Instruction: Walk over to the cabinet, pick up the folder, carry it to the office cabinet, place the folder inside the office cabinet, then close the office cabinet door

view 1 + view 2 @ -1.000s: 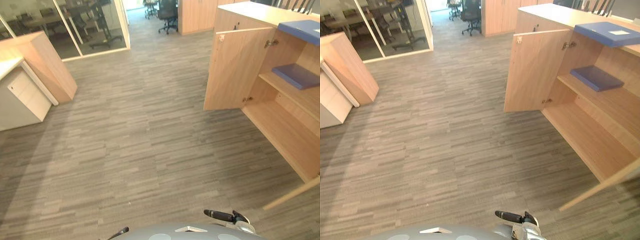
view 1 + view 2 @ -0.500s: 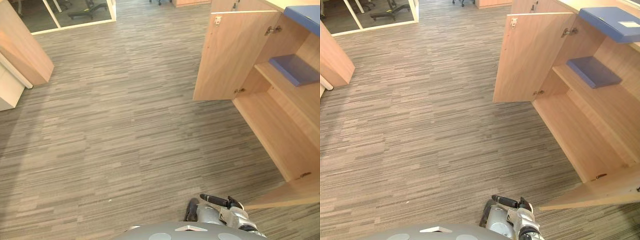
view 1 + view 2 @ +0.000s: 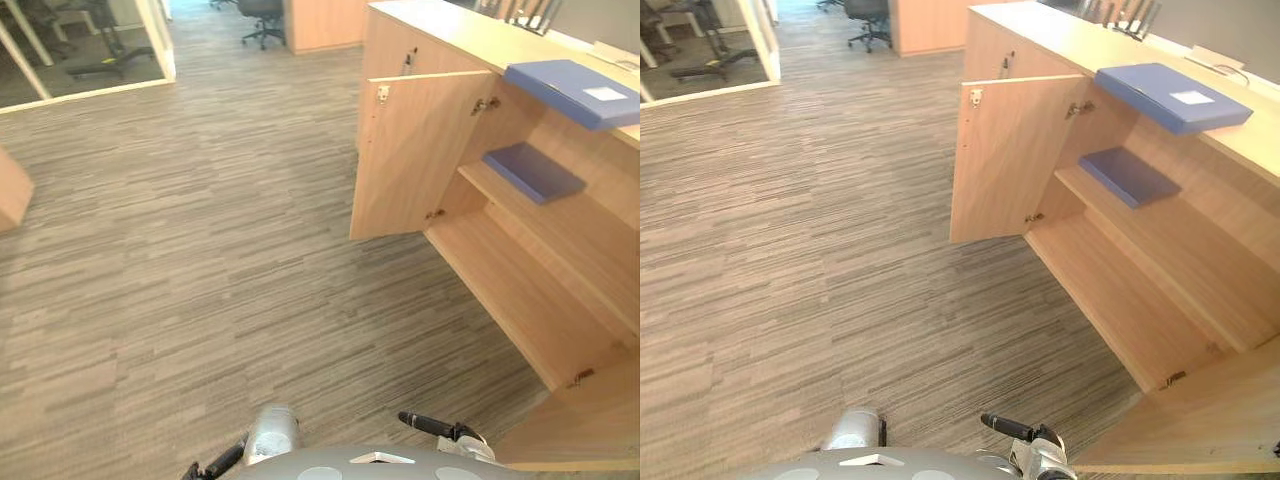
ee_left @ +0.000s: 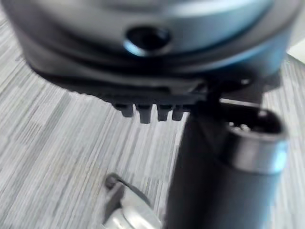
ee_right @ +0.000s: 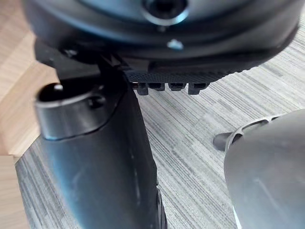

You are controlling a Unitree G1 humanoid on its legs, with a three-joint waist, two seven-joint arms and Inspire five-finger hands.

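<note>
A blue folder point(image 3: 570, 92) lies flat on top of the light wood office cabinet point(image 3: 450, 35) at the right. A second blue folder point(image 3: 533, 172) rests on the cabinet's upper inner shelf. Both cabinet doors stand open: the far door point(image 3: 410, 150) swings out over the carpet, and the near door point(image 3: 580, 430) is at the lower right. My right hand point(image 3: 437, 427) hangs low by my side, close beside the cabinet's near door, fingers point(image 5: 167, 87) straight and empty. At my other side, my left hand point(image 3: 213, 465) is also relaxed and empty, its fingers point(image 4: 147, 112) over bare carpet.
Grey striped carpet point(image 3: 200, 250) stretches ahead and to the left. A glass partition point(image 3: 90, 45) and an office chair point(image 3: 258, 12) stand at the far end beside more wood cabinets point(image 3: 320, 22). A wooden unit's corner point(image 3: 10, 188) shows at the left edge.
The whole picture has shifted as the camera turned right and came nearer, so the cabinet sits more central. My left arm has swung into view at the bottom.
</note>
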